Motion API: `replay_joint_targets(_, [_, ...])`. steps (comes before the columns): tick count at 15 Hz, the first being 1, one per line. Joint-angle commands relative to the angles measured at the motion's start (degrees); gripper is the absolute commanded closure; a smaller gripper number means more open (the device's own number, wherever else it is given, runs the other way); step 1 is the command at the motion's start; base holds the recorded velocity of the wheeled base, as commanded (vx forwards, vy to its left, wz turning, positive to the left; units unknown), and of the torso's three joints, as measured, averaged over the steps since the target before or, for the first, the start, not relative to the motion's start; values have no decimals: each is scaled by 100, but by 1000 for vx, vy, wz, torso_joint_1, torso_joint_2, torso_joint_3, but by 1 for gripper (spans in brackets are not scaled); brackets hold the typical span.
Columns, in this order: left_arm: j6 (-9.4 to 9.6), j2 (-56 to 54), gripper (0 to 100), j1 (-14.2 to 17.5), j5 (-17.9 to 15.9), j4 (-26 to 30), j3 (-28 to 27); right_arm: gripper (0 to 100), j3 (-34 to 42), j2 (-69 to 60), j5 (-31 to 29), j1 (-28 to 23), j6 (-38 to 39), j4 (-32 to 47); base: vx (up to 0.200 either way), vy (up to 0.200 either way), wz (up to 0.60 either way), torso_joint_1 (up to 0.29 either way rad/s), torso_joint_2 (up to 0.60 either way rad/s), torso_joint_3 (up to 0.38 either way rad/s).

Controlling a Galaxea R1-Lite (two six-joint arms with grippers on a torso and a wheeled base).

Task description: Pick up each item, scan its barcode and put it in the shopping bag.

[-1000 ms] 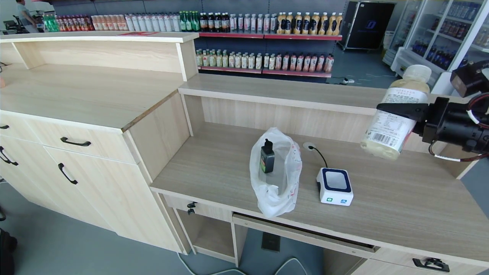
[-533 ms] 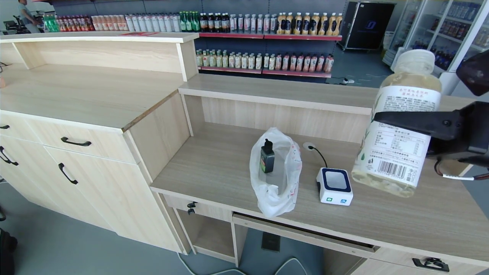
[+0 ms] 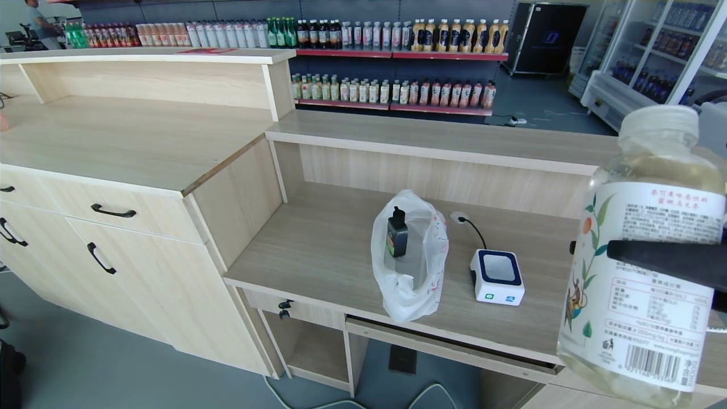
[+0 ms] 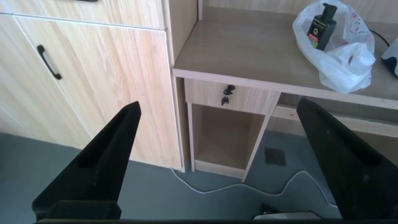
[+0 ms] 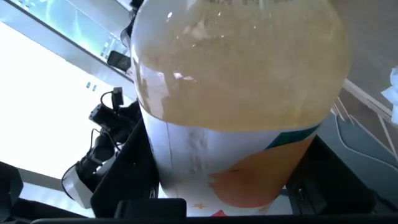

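Observation:
A bottle of pale yellow drink (image 3: 642,272) with a white label hangs upright and close to the head camera, over the counter's front right edge. Its barcode sits low on the label. My right gripper (image 3: 625,255) is shut on it; one black finger (image 3: 664,262) crosses the label. From the right wrist, the bottle (image 5: 242,81) stands between both fingers (image 5: 134,168). The white shopping bag (image 3: 412,255) stands open mid-counter with a dark bottle (image 3: 397,233) inside. The scanner (image 3: 497,276) sits just right of the bag. My left gripper (image 4: 217,106) hangs open, higher than the counter top and facing the counter's drawer.
The desk (image 3: 318,244) has a raised ledge (image 3: 409,136) behind and a taller cabinet (image 3: 130,142) to its left. A cable (image 3: 474,230) runs from the scanner to a hole at the back. Shelves of bottles (image 3: 392,57) stand far behind.
My right gripper has carried the pale bottle up, rightward and nearer the head camera, turning it from tilted to upright. Bag, dark bottle and scanner have not moved.

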Motion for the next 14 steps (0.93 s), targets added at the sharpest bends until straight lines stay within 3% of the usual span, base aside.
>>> replay_joint_targets(1, [4,1,0,0,-2,5,1,100,11,-163,2,63,-5,-5,0,0,0,0,0,0])
replay_joint_targets(14, [-5,1,0,0,-2,-4,1,100,37,-383,2,213,-32,-5,0,0,0,0,0,0])
